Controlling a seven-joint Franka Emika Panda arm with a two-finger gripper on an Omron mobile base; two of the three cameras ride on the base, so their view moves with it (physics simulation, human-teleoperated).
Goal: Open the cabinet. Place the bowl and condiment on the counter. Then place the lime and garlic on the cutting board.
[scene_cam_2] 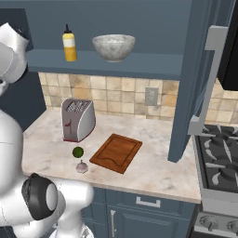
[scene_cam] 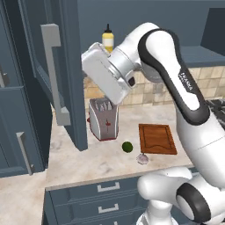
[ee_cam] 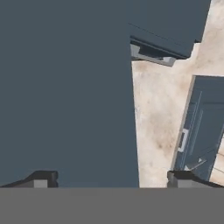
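The cabinet [scene_cam_2: 139, 18] stands open, its left door [scene_cam: 72, 88] and right door [scene_cam_2: 186, 93] swung out. On its shelf stand the yellow condiment [scene_cam_2: 69, 44] and the marble bowl [scene_cam_2: 114, 46]; the condiment [scene_cam: 107, 39] also peeks out above my arm. The lime [scene_cam_2: 78, 151] and the garlic [scene_cam_2: 82, 167] lie on the counter [scene_cam_2: 153, 167], just left of the cutting board [scene_cam_2: 116, 152]. My white hand [scene_cam: 105, 74] hovers high beside the left door, above the toaster. In the hand view my gripper [ee_cam: 111, 181] is open and holds nothing, facing a slate-blue door panel [ee_cam: 65, 87].
A silver toaster [scene_cam_2: 78, 119] stands on the counter under the shelf. A gas stove [scene_cam_2: 218, 153] lies to the right of the counter. The long grey handles [scene_cam: 55, 74] [scene_cam_2: 207, 83] stick out from the open doors. Drawers [scene_cam: 107, 197] run below the counter edge.
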